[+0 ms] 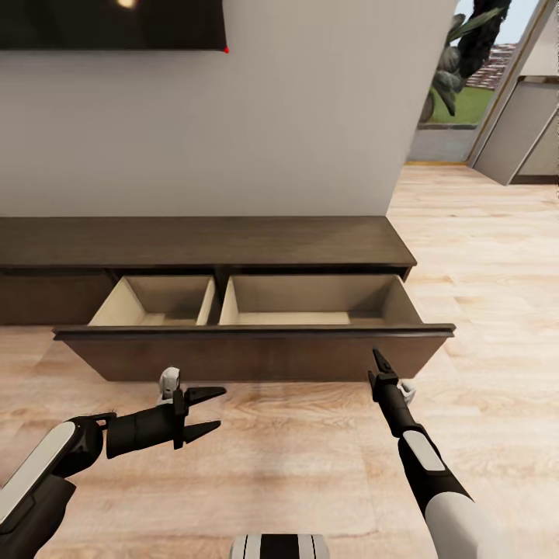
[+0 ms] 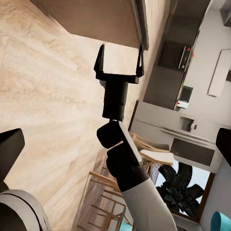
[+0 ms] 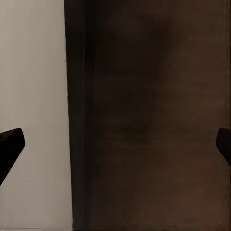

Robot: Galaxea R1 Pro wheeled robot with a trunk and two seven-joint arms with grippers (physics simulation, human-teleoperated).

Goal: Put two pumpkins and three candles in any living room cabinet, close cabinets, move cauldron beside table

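Both my left gripper (image 1: 208, 409) and right gripper (image 1: 378, 360) hung empty with fingers spread before the cabinet (image 1: 233, 241), whose pulled-out drawer (image 1: 256, 349) showed bare pale compartments, so by my reckoning stowing, closing and cauldron remained.

A dark screen (image 1: 109, 23) sits at upper left on a pale wall (image 1: 295, 116) — light wood floor (image 1: 481, 256) fills the lower frame, and a leafy plant (image 1: 466, 46) shows upper right by the window (image 1: 497, 70).
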